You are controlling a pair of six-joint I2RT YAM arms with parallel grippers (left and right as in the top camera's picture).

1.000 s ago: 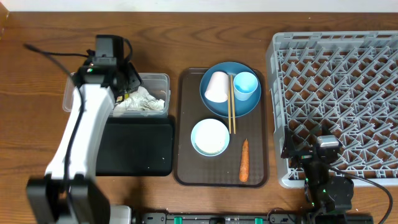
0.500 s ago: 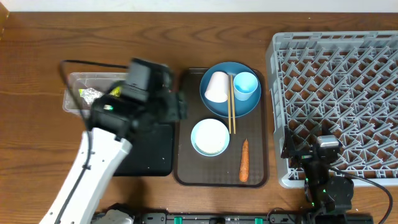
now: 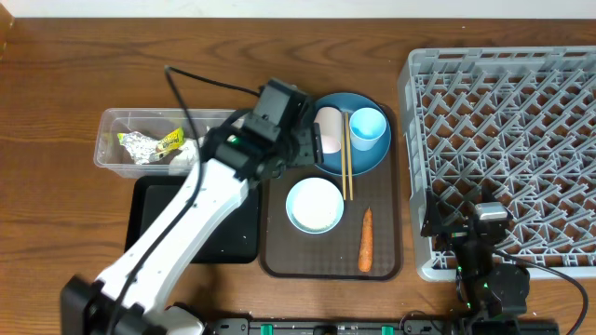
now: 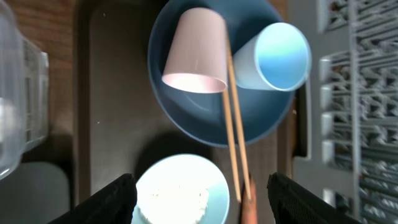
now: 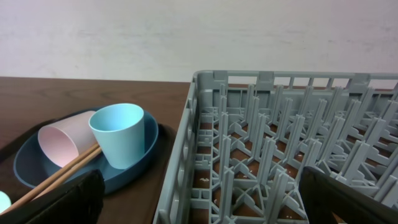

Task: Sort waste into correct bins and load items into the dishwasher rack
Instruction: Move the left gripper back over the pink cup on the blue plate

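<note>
**Table inventory**

Tub (image 3: 112,149), far left: wrapper (image 3: 149,142) inside. Black tray (image 3: 154,228), near. Left gripper (image 4: 208,199): spread, empty, above brown tray (image 3: 279,251). Plate (image 3: 368,160): pink cup (image 3: 331,130) on its side, blue cup (image 3: 369,127), chopsticks (image 3: 345,167). Bowl (image 3: 315,205), carrot (image 3: 366,240): nearer. Rack (image 3: 503,140), right. Right gripper (image 5: 205,199): spread, empty.

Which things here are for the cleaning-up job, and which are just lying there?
For the job: pink cup, light blue cup, blue plate, chopsticks, bowl, carrot, wrapper, clear tub, black tray, rack.
Just there: brown serving tray, table.
</note>
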